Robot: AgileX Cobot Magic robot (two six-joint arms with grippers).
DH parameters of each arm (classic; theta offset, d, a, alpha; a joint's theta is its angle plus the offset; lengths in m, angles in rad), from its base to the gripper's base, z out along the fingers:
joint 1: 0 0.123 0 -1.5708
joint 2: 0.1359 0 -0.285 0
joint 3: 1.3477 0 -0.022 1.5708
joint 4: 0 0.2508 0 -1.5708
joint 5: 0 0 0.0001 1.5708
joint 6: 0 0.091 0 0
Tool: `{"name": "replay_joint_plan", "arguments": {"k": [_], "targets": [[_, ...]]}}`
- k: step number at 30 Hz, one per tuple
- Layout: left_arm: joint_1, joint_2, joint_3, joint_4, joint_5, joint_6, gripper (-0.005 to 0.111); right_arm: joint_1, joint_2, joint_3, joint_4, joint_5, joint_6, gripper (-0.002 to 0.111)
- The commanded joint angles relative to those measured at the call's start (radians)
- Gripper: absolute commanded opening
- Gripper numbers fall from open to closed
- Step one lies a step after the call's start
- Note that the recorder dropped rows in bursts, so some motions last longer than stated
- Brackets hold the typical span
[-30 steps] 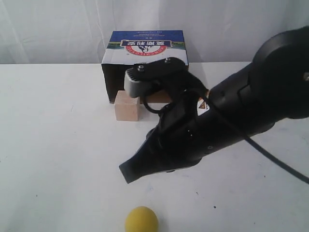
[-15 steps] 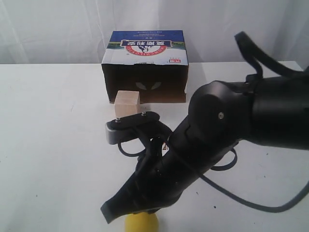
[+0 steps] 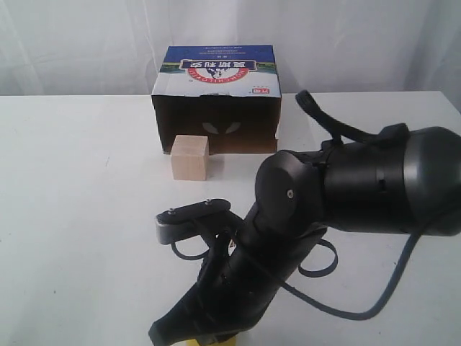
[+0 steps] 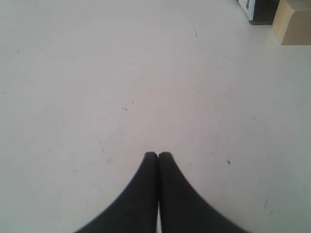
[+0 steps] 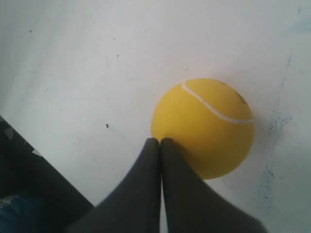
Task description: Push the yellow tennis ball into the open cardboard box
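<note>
Right wrist view: ball sits on the white table, yellow with a white seam curving across its top, table speckled with small dark marks around it. Right gripper has both black fingers pressed together, nothing between them, tips right at the ball's edge; actual contact can't be confirmed. Exterior view: only a yellow sliver of the ball shows at the bottom edge, the rest hidden under the right arm, which bends down low over the near side of the table. Ball is well apart from the box, which stands at the far side of the table, dark open side facing the camera, blue-and-white printed top with a round red logo. Wooden cube stands just in front of the left part of the box opening, between box and ball; touching the box or not, can't tell. White curtain behind the box. Left wrist view: left gripper fingers also together, holding nothing, above bare table, with the cube and a corner of the box at the frame's edge, well away from the tips.
</note>
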State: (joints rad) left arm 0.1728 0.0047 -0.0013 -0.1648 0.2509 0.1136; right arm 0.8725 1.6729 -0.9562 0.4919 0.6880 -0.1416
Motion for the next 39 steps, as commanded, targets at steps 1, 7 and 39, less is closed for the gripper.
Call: {"name": "replay_joint_plan", "arguments": {"k": [1,7,39], "targets": [[0.001,-0.005,0.001,-0.010,0.005,-0.001,0.000,0.004,0.010,0.004,-0.004,-0.023,-0.011,0.000],[0.001,-0.005,0.001,-0.010,0.005,-0.001,0.000,0.004,0.012,0.004,-0.063,-0.089,-0.009,0.000],[0.001,-0.005,0.001,-0.010,0.005,-0.001,0.000,0.004,0.012,-0.127,-0.276,-0.124,0.128,0.000]]}}
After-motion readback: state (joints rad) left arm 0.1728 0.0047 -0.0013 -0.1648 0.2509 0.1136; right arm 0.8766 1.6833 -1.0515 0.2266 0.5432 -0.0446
